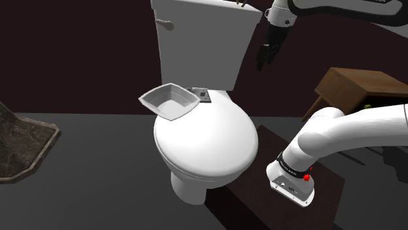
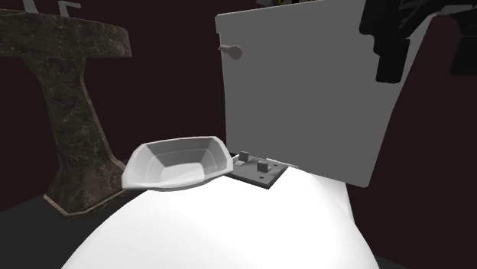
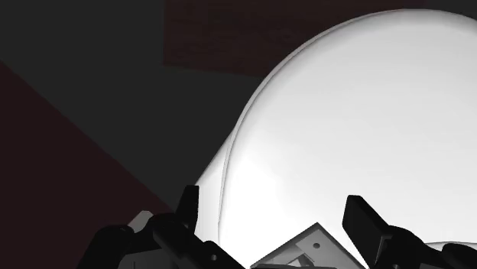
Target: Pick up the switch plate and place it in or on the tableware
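Closest to the shoulder camera, the white Franka arm [image 1: 340, 134] bent up off its dark brown box stand [image 1: 252, 191] at that view's lower right. Past it I saw the white toilet's closed oval lid [image 1: 206, 140], broad and glossy, above a dull grey floor [image 1: 98, 163]. At the lid's rear, toward the view's left, sat the pale grey square bowl [image 1: 169, 101]. Just beside it, on the right, the small grey rectangular switch plate [image 1: 204, 95] lay flat on the lid at the foot of the white cistern [image 1: 203, 39]. Whether plate and bowl touched, I could not tell. The all-black two-finger gripper [image 1: 261, 64] hung in the air off the cistern's right side, well above the plate. Through the wrist camera its fingers [image 3: 365, 222] stood apart, holding nothing, with the plate below between them. Farther out were a mottled stone pedestal basin [image 2: 73, 115], a brown wooden side table [image 1: 363, 85] and a dark maroon wall [image 1: 78, 59].
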Controlling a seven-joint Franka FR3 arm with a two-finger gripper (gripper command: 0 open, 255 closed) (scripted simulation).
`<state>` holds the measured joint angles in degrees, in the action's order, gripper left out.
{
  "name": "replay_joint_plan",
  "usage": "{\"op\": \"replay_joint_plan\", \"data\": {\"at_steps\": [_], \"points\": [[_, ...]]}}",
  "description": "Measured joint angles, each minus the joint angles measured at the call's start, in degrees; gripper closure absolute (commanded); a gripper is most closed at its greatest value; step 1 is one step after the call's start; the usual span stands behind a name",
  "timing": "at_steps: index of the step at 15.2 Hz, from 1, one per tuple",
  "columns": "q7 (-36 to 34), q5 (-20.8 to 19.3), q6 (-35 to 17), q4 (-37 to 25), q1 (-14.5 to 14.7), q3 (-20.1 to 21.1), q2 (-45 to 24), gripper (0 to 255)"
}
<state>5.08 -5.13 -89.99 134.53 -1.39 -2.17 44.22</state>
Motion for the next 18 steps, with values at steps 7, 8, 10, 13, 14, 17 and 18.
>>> {"op": "replay_joint_plan", "data": {"at_steps": [7, 8, 10, 13, 14, 17, 18], "points": [[-1.5, 1.6, -6.9, -1.0, 1.2, 1.1, -8.9, 0], [-2.0, 2.0, -8.3, -1.2, 1.6, 1.5, -10.8, 0], [-2.5, 2.5, -11.1, -1.8, 2.0, 2.0, -14.6, 0], [-3.5, 3.4, -14.9, -3.3, 2.8, 2.9, -20.6, 0], [-3.7, 3.6, -16.0, -4.3, 3.0, 3.1, -22.8, 0], [-4.2, 4.2, -19.2, -6.8, 3.5, 3.7, -29.1, 0], [-4.4, 4.3, -20.4, -7.7, 3.7, 3.9, -31.3, 0]]}}
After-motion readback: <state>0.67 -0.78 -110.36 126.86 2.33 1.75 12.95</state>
